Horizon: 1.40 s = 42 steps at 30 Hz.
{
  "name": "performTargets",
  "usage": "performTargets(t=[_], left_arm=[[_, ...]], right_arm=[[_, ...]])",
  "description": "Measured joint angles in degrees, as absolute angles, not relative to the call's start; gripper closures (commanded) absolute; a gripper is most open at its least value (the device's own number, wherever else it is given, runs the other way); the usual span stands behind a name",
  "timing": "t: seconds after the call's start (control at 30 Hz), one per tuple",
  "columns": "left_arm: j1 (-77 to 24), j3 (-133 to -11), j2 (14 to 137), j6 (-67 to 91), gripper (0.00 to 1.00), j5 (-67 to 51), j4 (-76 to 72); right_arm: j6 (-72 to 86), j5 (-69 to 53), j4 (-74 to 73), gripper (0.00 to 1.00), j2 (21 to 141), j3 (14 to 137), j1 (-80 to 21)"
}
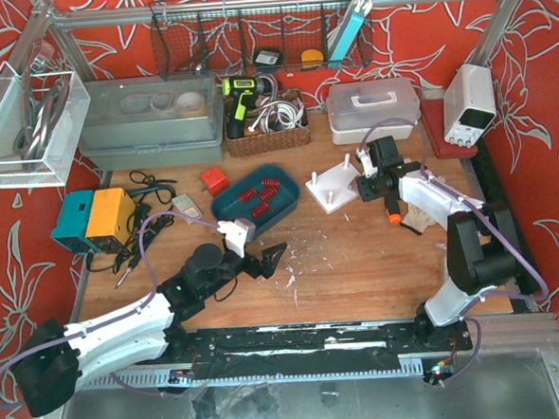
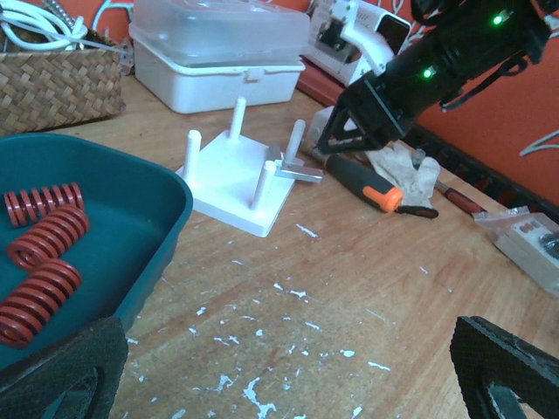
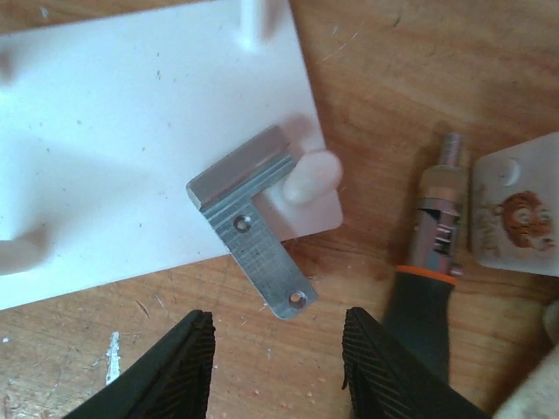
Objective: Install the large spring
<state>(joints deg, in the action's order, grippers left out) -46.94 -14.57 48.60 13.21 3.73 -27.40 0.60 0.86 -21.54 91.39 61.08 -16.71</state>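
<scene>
Three red coil springs (image 2: 45,253) lie in the teal tray (image 2: 148,218); the thickest is nearest the camera, and they also show from above (image 1: 258,201). The white peg plate (image 1: 333,187) lies right of the tray, with upright pegs (image 2: 262,182) and a grey metal L-bracket (image 3: 249,227) leaning on one peg at its corner. My left gripper (image 1: 265,260) is open and empty above bare table, just in front of the tray; its pads (image 2: 61,375) frame the view. My right gripper (image 3: 278,367) is open and empty, just off the plate's edge by the bracket.
An orange-and-black screwdriver (image 3: 428,288) and a glove (image 2: 406,170) lie right of the plate. A white lidded box (image 1: 373,107), a wicker basket (image 1: 267,134), a power supply (image 1: 469,103) and a clear bin (image 1: 151,122) line the back. A red box (image 1: 213,180) and a blue-orange station (image 1: 95,221) stand at the left.
</scene>
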Motion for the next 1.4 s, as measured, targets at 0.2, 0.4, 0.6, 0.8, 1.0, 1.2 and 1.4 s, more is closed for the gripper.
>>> performTargets(t=[0.2,0.4,0.6,0.8,1.0,1.2,1.4], left_arm=[[-46.94,-14.57,48.38,13.19,0.00,3.77,-27.51],[-46.94,-14.55,48.38,13.19,0.00,3.81,-27.55],[-46.94,-14.57,48.60,13.19,0.00,3.81,-27.73],[-46.94,-14.55,50.15,13.23,0.00,3.31,-28.91],[-46.94,-14.55,50.94,13.21,0.00,3.29,-28.86],[-46.94,-14.55,49.98,13.23,0.00,3.29,-28.84],[-46.94,-14.55,48.42,13.23,0.00,3.31,-28.82]], right_arm=[[-2.07,-0.54,-21.91,0.52,96.75,62.94,-16.93],[-4.43,-0.51,-22.15,0.50,100.64,65.32,-17.04],[-5.69,-0.47,-22.50,0.50,102.69,66.28,-17.15],[-5.85,1.37,-22.15,0.48,103.44,66.30,-17.96],[-6.42,1.58,-22.15,0.49,105.80,67.00,-18.15],[-6.79,1.61,-22.15,0.52,107.09,67.02,-18.22],[-6.94,1.63,-22.28,0.61,107.09,67.02,-18.44]])
